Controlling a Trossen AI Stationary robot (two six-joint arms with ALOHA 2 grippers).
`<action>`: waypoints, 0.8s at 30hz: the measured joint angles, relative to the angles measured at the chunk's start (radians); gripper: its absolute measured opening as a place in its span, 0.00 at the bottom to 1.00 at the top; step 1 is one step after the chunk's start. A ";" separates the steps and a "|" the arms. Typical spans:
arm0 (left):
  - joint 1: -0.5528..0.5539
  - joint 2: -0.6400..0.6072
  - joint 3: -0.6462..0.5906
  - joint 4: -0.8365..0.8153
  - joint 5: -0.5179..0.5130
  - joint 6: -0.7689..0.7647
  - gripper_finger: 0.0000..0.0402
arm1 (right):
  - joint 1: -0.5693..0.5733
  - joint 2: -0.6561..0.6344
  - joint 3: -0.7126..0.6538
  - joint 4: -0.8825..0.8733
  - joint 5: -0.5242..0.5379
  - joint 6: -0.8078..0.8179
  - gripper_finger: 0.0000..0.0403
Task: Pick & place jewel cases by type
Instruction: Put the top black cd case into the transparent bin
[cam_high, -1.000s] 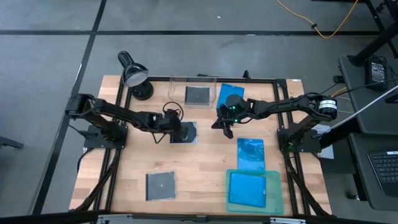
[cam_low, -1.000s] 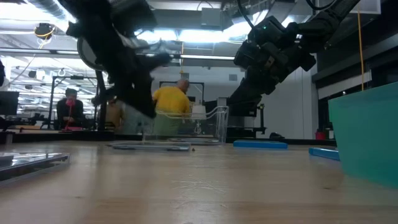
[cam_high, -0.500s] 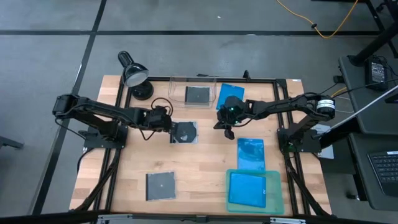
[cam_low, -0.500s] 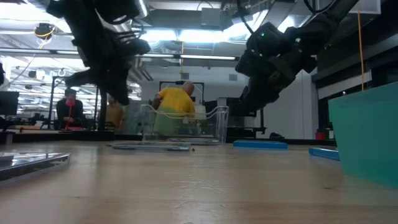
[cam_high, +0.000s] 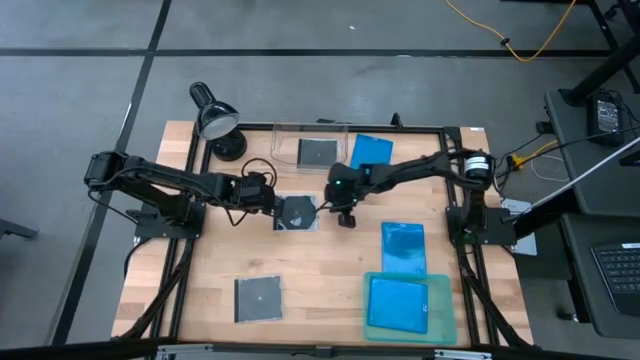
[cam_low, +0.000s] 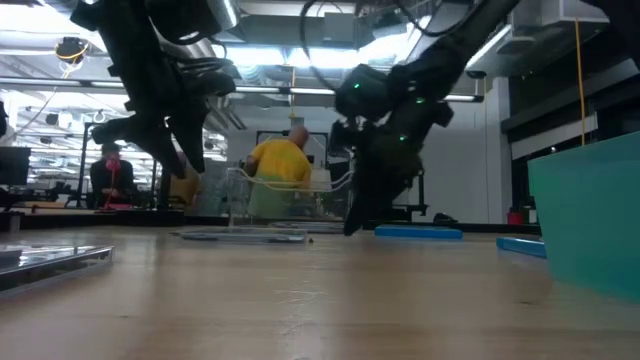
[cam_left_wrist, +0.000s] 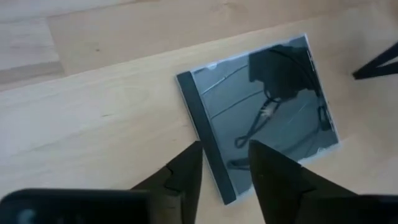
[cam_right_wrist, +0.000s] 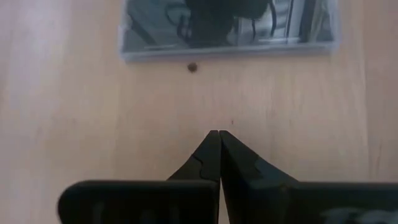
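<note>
Tabletop: clear bin (cam_high: 310, 140) holds a square case (cam_high: 317, 153); teal tray (cam_high: 408, 330) a blue case (cam_high: 399, 303).

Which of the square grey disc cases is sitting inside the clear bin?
The square case at the table's back edge, inside the clear bin. The other two lie on bare wood: one between the grippers, one near the front.

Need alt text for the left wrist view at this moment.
A square clear jewel case with a dark spine lies flat on the wooden table. The left gripper hovers over its near edge, fingers parted. A dark tip of something intrudes at one edge.
</note>
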 joint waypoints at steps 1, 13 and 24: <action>0.000 0.000 0.000 0.001 0.000 0.000 0.33 | 0.000 0.015 0.017 -0.012 0.004 -0.006 0.01; 0.000 0.001 -0.001 0.001 -0.027 -0.033 0.41 | 0.005 0.060 0.076 -0.014 0.011 -0.016 0.01; 0.000 0.002 -0.216 0.306 0.030 -0.161 0.42 | 0.021 0.069 0.076 0.032 0.016 -0.012 0.02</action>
